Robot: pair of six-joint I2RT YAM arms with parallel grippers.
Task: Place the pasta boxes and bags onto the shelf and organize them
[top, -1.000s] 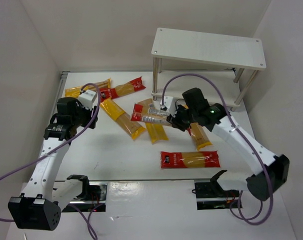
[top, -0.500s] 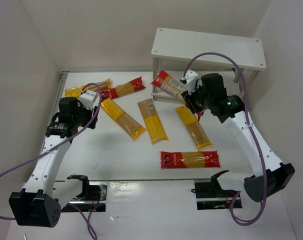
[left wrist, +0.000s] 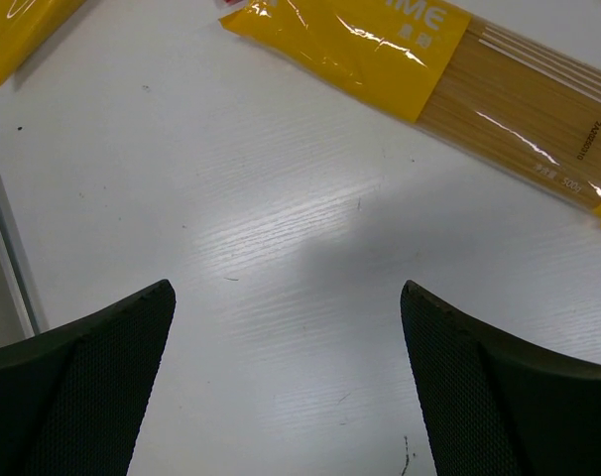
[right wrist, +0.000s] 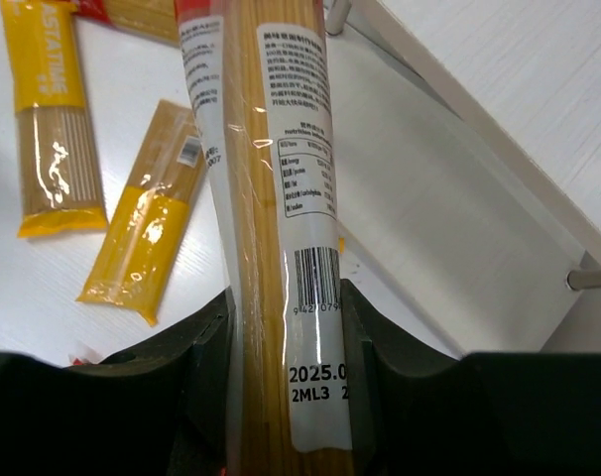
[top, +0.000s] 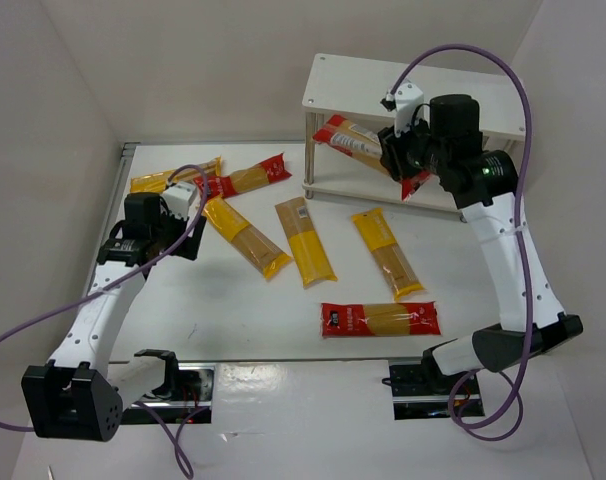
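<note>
Your right pincer (top: 397, 158), clamped on a red packet (top: 343, 133), has swung it up off the tabletop (top: 233, 300) to the shelf (top: 413, 85) at upper right, so it looks ready to slide onto the lower tier.

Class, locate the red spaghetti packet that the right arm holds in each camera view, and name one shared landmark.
Top external: red packet, upper centre-right, held by the right tool in front of the shelf.
Left wrist: not in it.
Right wrist: runs up the centre from the tool.
Landmark: yellow packet with barcode label, in top and right wrist views.
</note>
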